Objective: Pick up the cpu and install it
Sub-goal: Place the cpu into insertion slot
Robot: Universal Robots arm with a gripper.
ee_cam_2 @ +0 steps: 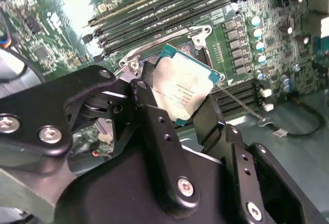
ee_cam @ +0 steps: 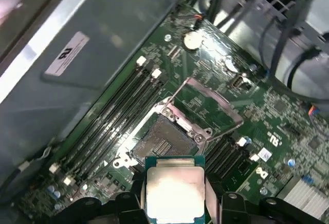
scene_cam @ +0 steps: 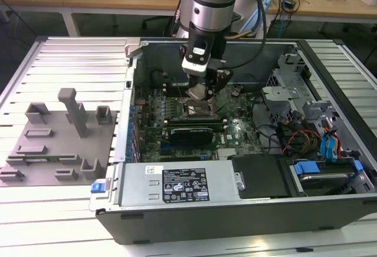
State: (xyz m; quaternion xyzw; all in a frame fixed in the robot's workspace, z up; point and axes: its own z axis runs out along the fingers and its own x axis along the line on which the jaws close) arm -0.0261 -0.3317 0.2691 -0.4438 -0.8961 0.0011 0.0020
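The gripper (ee_cam_2: 180,100) is closed only as far as the chip's width. Its 2 fingers (ee_cam_2: 154,116) clamp 1 cpu (ee_cam_2: 182,82) by 2 opposite edges, with the silvery lid facing the camera in both wrist views. In the first wrist view the cpu (ee_cam: 175,190) is held over the motherboard (ee_cam: 267,126), just beside the 1 open socket (ee_cam: 162,143). It looks clear of the socket, near the board's middle. The 1 load plate (ee_cam: 208,103) stands hinged up off the socket's far edge. I count 4 long memory slots (ee_cam: 110,116) along 1 side of the socket.

In the exterior view the gripper (scene_cam: 203,89) hangs inside the open computer case (scene_cam: 235,213), nearer its far wall. 1 grey fixture plate (scene_cam: 41,151) lies on the bench off the case's edge, at the exterior view's left.

I judge the chip light, thin and stiff, with a smooth lid that could slip. Its underside contacts are easily damaged, so its bare edges are the right hold.
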